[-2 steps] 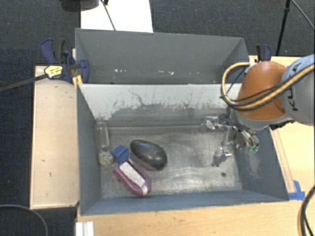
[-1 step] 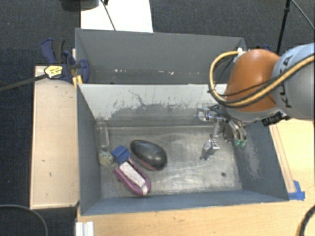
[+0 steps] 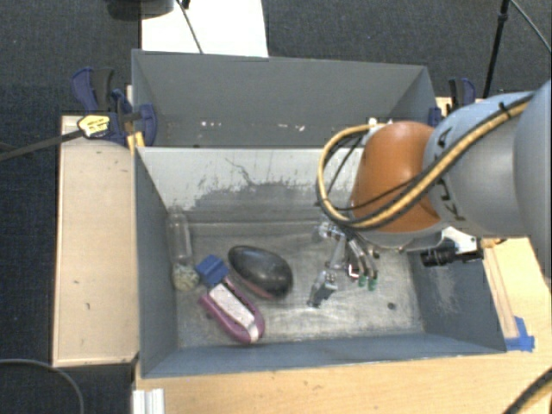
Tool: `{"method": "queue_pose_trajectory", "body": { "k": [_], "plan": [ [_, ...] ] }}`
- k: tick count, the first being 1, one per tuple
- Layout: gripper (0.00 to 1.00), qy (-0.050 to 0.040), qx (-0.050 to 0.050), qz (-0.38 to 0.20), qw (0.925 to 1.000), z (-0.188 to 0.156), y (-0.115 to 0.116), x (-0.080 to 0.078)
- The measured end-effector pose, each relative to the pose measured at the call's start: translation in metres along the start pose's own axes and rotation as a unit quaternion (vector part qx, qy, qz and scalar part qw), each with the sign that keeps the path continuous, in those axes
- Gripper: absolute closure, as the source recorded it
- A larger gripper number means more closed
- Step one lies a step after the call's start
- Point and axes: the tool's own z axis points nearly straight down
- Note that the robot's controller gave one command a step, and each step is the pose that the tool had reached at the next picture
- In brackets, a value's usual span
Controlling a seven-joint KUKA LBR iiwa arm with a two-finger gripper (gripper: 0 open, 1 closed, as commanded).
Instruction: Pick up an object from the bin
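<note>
Jaws low over bin (image 3: 285,102) floor, right of centre; open or closed, cannot tell. Nearest: dark glossy oval object (image 3: 259,271), just left, apart from jaws. Further left: blue piece (image 3: 211,271) beside oval, purple-and-white item (image 3: 231,310) below it, clear tube (image 3: 180,235) by left wall.

Grey bin (image 3: 276,102), gripper (image 3: 323,293) low, right of centre.
Left of it: black oval object (image 3: 260,271), blue block (image 3: 211,271), purple-and-white case (image 3: 231,310).

No text, number or brand can be read anywhere. Dark marks on the arm's grey casing (image 3: 450,198), at about three o'clock, are crossed by cables (image 3: 379,218) and stay illegible.
</note>
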Motion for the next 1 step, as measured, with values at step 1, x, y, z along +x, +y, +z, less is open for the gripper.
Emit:
{"method": "queue_pose_trajectory", "body": {
  "k": [1],
  "plan": [
    [0.0, 0.0017, 0.0, 0.026, 0.9997, 0.0644, 0.0675, 0.0031]
  ]
}}
